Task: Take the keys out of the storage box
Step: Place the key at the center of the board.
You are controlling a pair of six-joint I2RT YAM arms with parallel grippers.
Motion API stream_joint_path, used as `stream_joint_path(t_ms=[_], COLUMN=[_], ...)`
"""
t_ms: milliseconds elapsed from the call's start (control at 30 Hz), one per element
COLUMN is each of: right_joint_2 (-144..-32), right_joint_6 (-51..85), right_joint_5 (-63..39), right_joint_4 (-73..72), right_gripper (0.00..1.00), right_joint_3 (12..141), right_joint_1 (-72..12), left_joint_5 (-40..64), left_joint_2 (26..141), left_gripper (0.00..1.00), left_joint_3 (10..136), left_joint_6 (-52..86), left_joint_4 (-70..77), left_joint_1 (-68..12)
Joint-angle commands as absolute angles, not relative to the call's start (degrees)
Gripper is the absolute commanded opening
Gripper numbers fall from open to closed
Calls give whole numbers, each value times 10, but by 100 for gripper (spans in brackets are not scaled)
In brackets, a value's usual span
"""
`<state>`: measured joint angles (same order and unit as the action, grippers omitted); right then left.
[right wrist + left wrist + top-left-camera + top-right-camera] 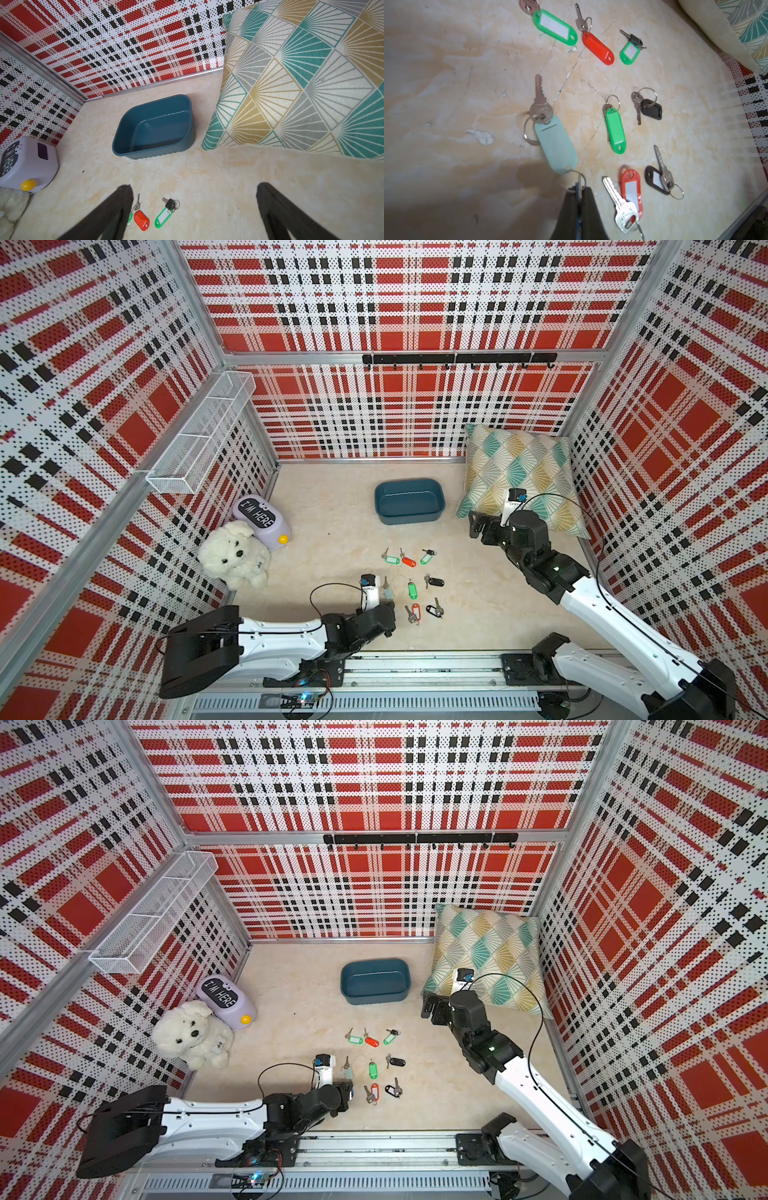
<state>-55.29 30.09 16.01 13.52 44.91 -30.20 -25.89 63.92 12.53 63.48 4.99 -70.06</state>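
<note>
In both top views the storage box sits on the counter toward the back wall, near the pillow. The right wrist view looks at a slant into the storage box and shows only part of its blue bottom. The keys lie out on the counter in front of the box, well apart from it, between the two arms.

From above they are only tiny dots of colour. In the left wrist view the keys look big: eight lie apart from each other (three green tags, two red, two black, one pale). The right wrist view catches just a few keys, the ones nearest the box.

From above, the left pincer is just a dark tip low over the counter, and what it holds cannot be told. Its own wrist view tells more: the left pincer is squeezed together on the blue-tag key, whose ring pokes out past the tips, just beside the pale tag.

The right pincer hangs near the pillow's corner, its fingers wide apart over bare counter.
</note>
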Motion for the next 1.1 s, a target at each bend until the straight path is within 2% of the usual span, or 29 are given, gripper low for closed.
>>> stream_joint_path(t_ms=[0,167,333,433,733,800,833,900,1067], right_joint_2=[-553,-556,-559,-557,-545,-542,-542,-541,-509], right_joint_6=[300,299,299,299,301,302,301,301,293], right_joint_5=[174,178,180,181,188,195,198,208,257], right_joint_4=[136,137,137,137,141,142,144,148,146], right_gripper=[100,100,100,100,100,100,100,100,100], right_joint_3=[446,446,446,446,439,437,436,434,407], right_joint_1=[-300,-300,-300,-300,-300,-300,-300,-300,-300], left_joint_5=[-240,-240,-222,-221,-252,-266,-274,-287,-294], left_joint_2=[638,590,538,526,522,521,519,511,501], left_gripper=[9,11,26,25,45,53,63,75,94], left_joint_3=[125,121,114,115,163,185,197,216,251], left_joint_6=[613,617,623,624,602,586,573,541,444], left_joint_4=[30,-17,-45,-57,-112,-129,-133,-130,-51], left_joint_1=[-692,-690,-692,-695,-684,-667,-653,-618,-488])
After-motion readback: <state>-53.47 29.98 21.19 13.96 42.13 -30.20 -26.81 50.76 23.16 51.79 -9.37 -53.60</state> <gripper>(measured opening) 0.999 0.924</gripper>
